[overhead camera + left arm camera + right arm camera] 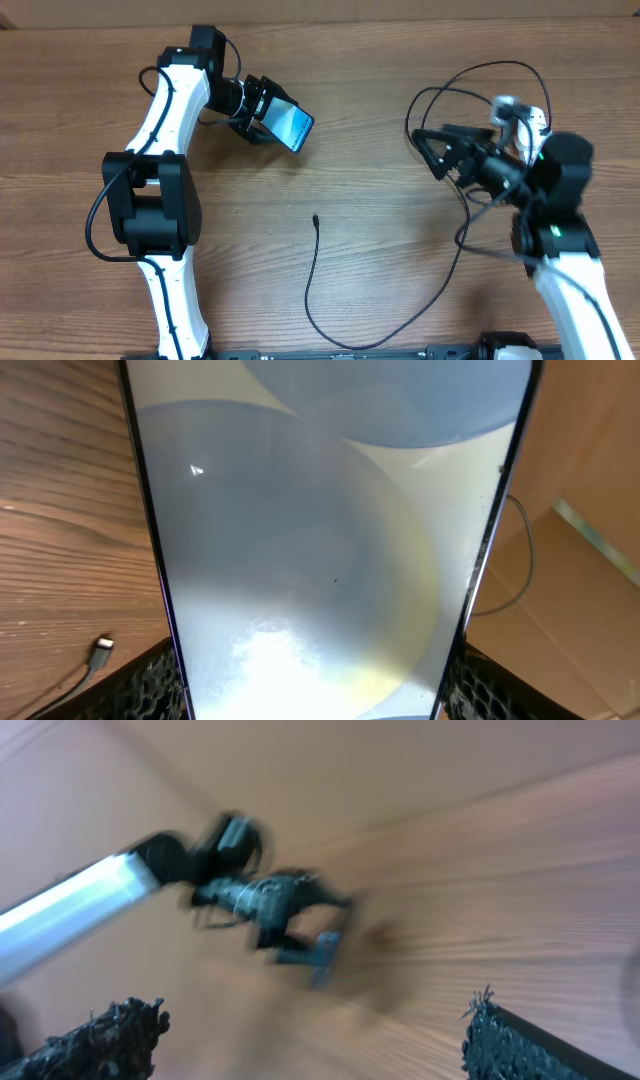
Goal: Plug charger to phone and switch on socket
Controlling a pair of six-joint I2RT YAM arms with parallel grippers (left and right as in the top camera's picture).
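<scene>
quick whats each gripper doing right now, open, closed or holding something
left gripper: closed on the phone.
right gripper: jaws wide open, holding nothing.

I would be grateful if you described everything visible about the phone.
The phone is a slim rectangle with a dark frame and a glossy cyan-blue screen, mirroring pale shapes in the left wrist view. The left gripper clamps its long edges near one end, holding it tilted over the table, just left of the middle. Nothing is plugged into its visible end.
</scene>
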